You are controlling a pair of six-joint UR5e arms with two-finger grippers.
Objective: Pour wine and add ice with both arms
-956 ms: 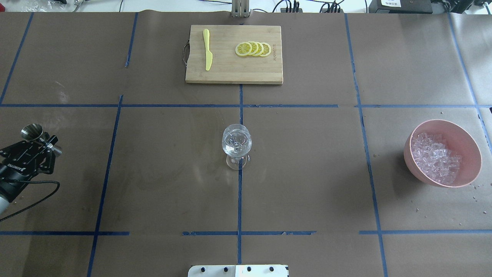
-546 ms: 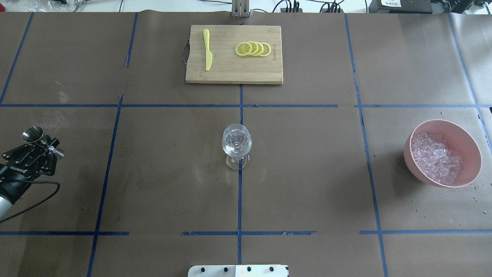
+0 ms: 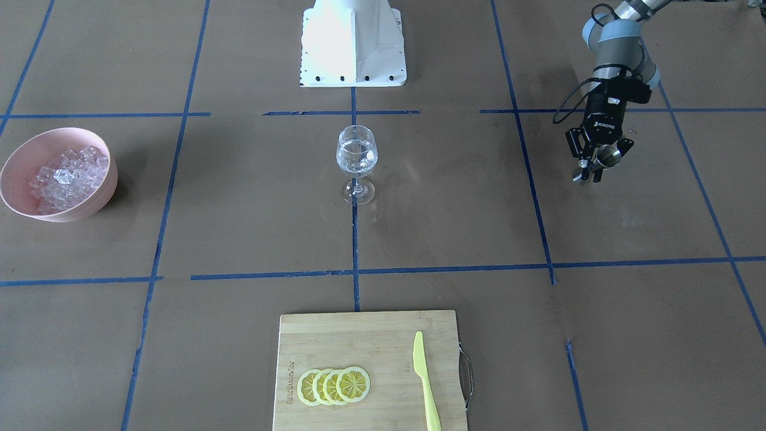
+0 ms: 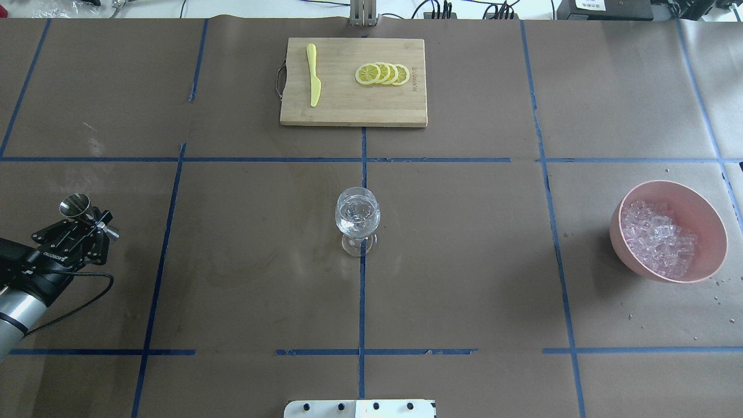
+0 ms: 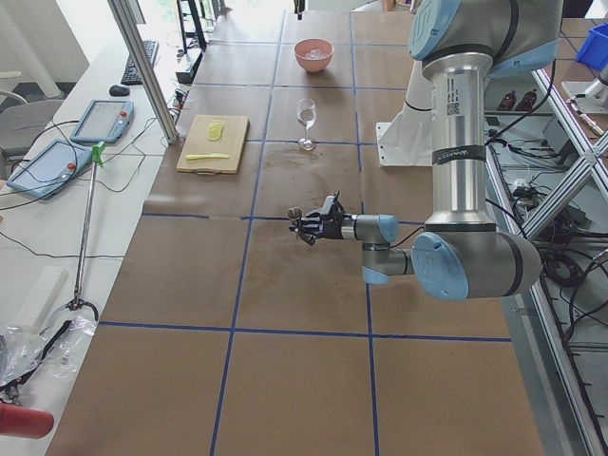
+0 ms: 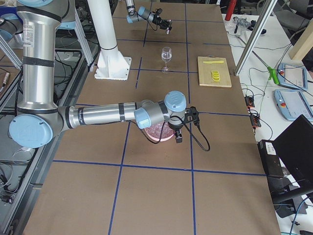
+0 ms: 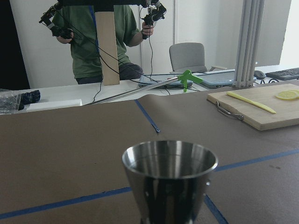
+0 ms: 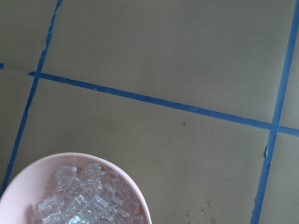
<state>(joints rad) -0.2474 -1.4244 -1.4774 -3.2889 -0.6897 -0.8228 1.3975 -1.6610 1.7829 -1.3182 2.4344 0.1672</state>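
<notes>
The wine (image 4: 357, 213) is sitting in the wine glass (image 4: 357, 226), which is standing upright mid-tabletop (image 4: 464, 261). The ice (image 4: 657, 238) is lying heaped in the pink bowl (image 4: 699, 212), well to the right. The left gripper (image 4: 93, 220) is clamping a steel jigger (image 4: 75, 205) far to the left. The right gripper (image 6: 178, 137) is hanging over the bowl, wide open.

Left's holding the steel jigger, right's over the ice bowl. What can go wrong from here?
1. The tall clear stemmed wine glass already holds clear liquid on a small foot; dropped ice or a nudge may splash or tip it.
2. The small glassy ice cubes in the pink bowl look slippery for two fingers; specks already lie scattered beside it.
3. The left gripper appears to pinch the steel jigger at its narrow waist; it might slip.
</notes>
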